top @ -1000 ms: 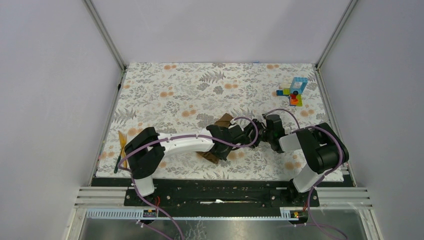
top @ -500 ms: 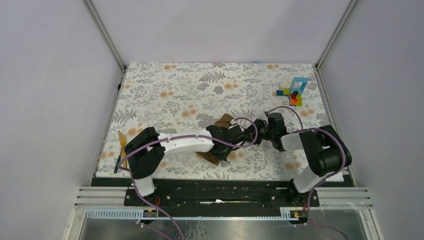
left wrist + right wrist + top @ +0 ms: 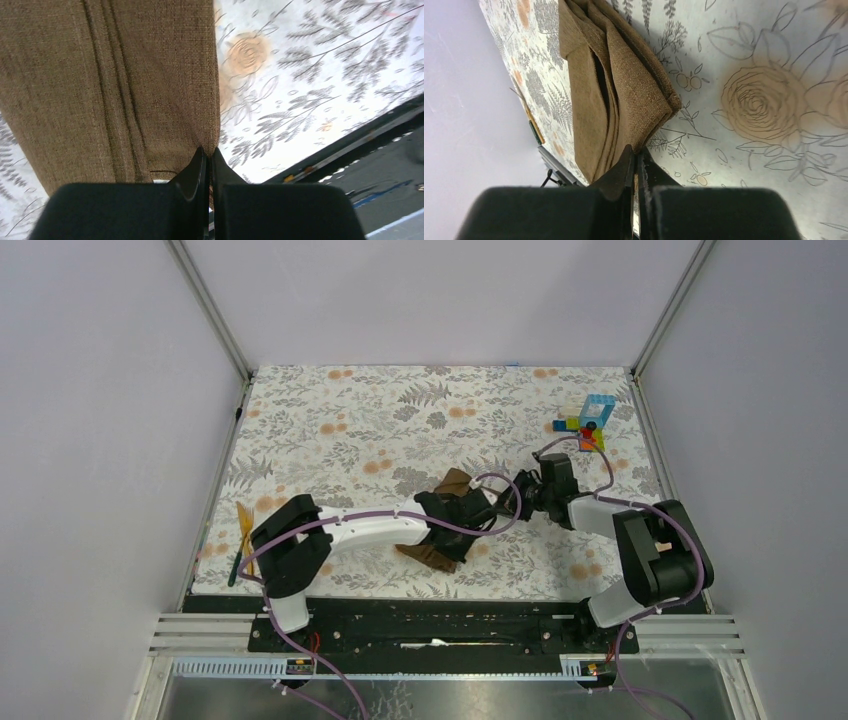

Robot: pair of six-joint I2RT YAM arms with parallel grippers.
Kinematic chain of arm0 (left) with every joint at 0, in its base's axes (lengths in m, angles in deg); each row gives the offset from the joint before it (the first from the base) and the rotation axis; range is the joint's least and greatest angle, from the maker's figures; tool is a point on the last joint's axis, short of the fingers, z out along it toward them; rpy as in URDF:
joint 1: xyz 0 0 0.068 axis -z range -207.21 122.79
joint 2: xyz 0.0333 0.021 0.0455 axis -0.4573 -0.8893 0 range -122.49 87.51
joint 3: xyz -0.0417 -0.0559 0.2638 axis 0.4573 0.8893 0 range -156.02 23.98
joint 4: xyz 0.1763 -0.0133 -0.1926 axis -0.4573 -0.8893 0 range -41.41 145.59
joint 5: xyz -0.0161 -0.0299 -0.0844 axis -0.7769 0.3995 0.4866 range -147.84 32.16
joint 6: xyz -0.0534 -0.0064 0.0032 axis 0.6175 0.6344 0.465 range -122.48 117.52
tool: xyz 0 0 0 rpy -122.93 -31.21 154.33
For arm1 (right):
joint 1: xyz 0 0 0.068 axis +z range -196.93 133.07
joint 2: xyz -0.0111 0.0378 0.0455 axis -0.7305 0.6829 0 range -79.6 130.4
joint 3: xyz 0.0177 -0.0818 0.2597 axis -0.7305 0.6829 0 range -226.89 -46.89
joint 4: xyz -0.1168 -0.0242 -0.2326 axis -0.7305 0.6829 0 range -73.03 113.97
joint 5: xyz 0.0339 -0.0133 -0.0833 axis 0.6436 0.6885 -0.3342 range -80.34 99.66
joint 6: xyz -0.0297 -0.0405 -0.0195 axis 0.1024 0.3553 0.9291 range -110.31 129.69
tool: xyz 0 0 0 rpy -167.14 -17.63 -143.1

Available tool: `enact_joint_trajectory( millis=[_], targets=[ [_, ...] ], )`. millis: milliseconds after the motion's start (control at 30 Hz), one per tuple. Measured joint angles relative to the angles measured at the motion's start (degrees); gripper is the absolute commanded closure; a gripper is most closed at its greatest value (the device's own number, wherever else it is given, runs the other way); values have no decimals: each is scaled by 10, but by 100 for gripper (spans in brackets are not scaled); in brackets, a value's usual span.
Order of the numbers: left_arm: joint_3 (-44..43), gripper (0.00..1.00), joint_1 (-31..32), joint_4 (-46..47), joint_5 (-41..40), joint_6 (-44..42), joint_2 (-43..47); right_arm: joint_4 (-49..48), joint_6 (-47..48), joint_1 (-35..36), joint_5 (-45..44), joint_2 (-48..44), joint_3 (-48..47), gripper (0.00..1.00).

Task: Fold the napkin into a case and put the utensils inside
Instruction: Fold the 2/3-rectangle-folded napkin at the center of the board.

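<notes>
Top external: floral tablecloth (image 3: 340,430), napkin (image 3: 426,554), walls (image 3: 430,300).

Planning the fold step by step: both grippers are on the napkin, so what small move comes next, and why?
Probably lift both pinched spots slightly and carry them over for the next fold. The left gripper is shut on the napkin at its edge, and the right gripper on its layered corner, so both grips look set. The utensils lie apart, far to the left.

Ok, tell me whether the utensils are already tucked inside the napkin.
No, the utensils lie at the left edge of the floral covering, well apart from the napkin in the middle.
</notes>
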Motion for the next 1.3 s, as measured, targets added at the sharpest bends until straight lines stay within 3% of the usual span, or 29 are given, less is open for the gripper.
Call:
enact_joint_trajectory(
  millis=[400, 633, 933, 1000, 1133, 1300],
  targets=[
    [-18, 100, 2, 123, 92, 34, -54, 295, 172, -43, -25, -8, -153, 100],
    [4, 100, -3, 172, 123, 43, -51, 382, 196, -36, -35, 19, -214, 100],
    [83, 100, -43, 212, 171, 50, 1, 422, 181, 15, -74, 39, -262, 100],
    [95, 92, -51, 215, 178, 50, 14, 422, 167, 26, -82, 40, -269, 100],
    [98, 63, -53, 214, 179, 50, 18, 420, 135, 31, -92, 40, -270, 100],
    [84, 44, -28, 186, 143, 44, 18, 411, 85, 31, -94, 40, -265, 100]
  ],
)
